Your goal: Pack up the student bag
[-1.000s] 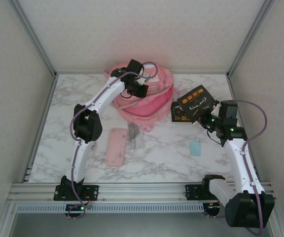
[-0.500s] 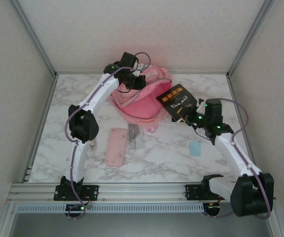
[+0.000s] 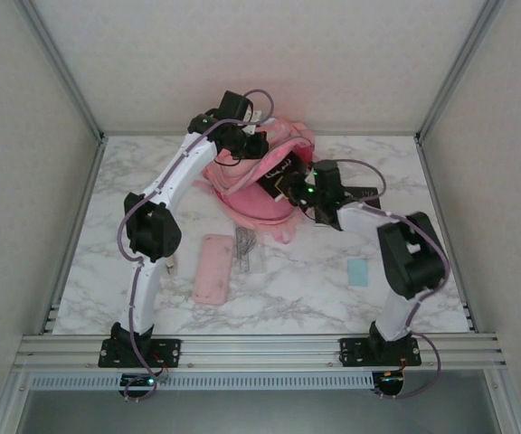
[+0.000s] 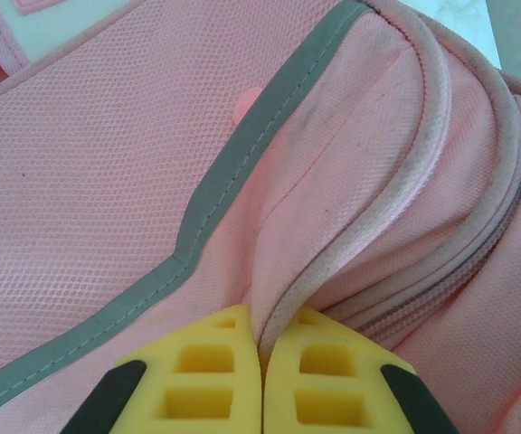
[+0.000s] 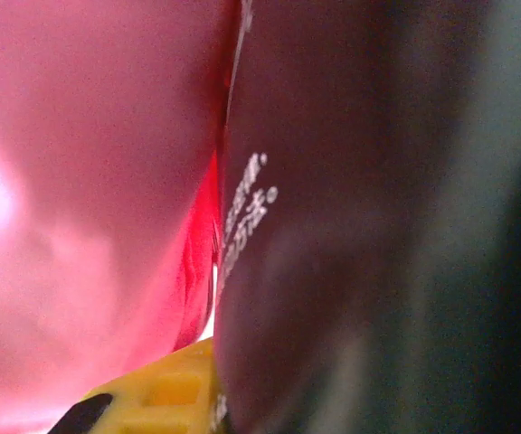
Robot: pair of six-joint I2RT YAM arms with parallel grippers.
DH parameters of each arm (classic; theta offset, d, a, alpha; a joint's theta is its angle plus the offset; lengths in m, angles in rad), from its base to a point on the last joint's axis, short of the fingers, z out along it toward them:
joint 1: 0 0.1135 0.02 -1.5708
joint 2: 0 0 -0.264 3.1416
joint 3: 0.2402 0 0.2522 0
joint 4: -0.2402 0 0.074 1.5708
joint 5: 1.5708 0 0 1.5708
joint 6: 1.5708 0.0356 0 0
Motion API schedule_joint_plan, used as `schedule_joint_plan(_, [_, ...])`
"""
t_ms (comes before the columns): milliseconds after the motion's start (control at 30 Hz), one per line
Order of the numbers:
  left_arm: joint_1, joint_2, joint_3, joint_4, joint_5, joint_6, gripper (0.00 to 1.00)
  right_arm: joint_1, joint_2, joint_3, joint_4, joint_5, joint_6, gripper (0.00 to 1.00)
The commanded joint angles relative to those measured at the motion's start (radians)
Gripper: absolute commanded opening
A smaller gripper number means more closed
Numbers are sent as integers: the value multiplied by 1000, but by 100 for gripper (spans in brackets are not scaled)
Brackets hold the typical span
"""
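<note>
My left tool (image 4: 260, 336) is clamping the piped rim of the student bag (image 4: 107, 163), holding its mouth up. My right tool (image 3: 300, 186) is gripping a black book (image 3: 281, 174) at that mouth. If the rim slips, the book could snag outside. The bag is lying far-centre on the desk (image 3: 125, 172), mouth seemingly facing right and long axis far-to-near.

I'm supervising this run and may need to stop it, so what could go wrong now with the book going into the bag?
1. The left gripper pinches just a thin piped edge of the bag. That fabric could slip free, and the opening may sag shut on the book.
2. The book, held by the right gripper, meets the bag at an angle, so a corner might snag on the rim instead of sliding in.
</note>
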Motion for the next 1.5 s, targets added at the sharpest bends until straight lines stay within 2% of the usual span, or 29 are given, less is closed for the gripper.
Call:
schedule_joint_plan(0, [18, -16, 47, 48, 5, -58, 0, 32, 108, 120, 254, 94, 53, 0])
schedule_joint_plan(167, [20, -28, 30, 63, -2, -67, 0, 68, 294, 234, 357, 231, 196, 0])
schedule_joint_plan(333, [21, -42, -20, 103, -16, -82, 0, 117, 345, 266, 305, 449, 291, 0])
schedule_joint_plan(400, [23, -53, -47, 123, -22, -85, 0, 123, 357, 285, 279, 469, 318, 0])
schedule_joint_plan(433, [24, -59, -62, 132, -26, -88, 0, 123, 364, 300, 246, 458, 335, 4])
schedule_joint_plan(500, [27, -66, -82, 145, -31, -95, 0, 122, 364, 319, 192, 417, 360, 18])
schedule_joint_plan(567, [33, -71, -99, 158, -33, -101, 0, 122, 342, 324, 110, 377, 385, 51])
schedule_joint_plan(600, [34, -73, -103, 164, -34, -104, 0, 123, 329, 319, 79, 363, 396, 60])
schedule_joint_plan(667, [38, -76, -112, 176, -36, -108, 0, 122, 286, 287, 19, 344, 420, 70])
schedule_joint_plan(800, [46, -76, -115, 186, -39, -112, 0, 122, 185, 215, -82, 325, 456, 84])
schedule_joint_plan(900, [50, -72, -115, 186, -39, -109, 0, 112, 99, 177, -173, 282, 438, 86])
schedule_joint_plan(1100, [54, -57, -116, 188, -52, -102, 0, 91, -102, 55, -297, 218, 330, 87])
schedule_joint_plan(1200, [55, -56, -131, 181, -68, -89, 0, 54, -205, -2, -374, 158, 209, 87])
schedule_joint_plan(1267, [55, -69, -164, 183, -82, -81, 0, 22, -287, -12, -471, 128, 35, 86])
schedule_joint_plan(1333, [55, -91, -212, 200, -88, -80, 0, -11, -339, 44, -672, 146, -187, 87])
schedule_joint_plan(1467, [49, -140, -308, 224, -103, -79, 0, -100, -370, 154, -976, 182, -572, 88])
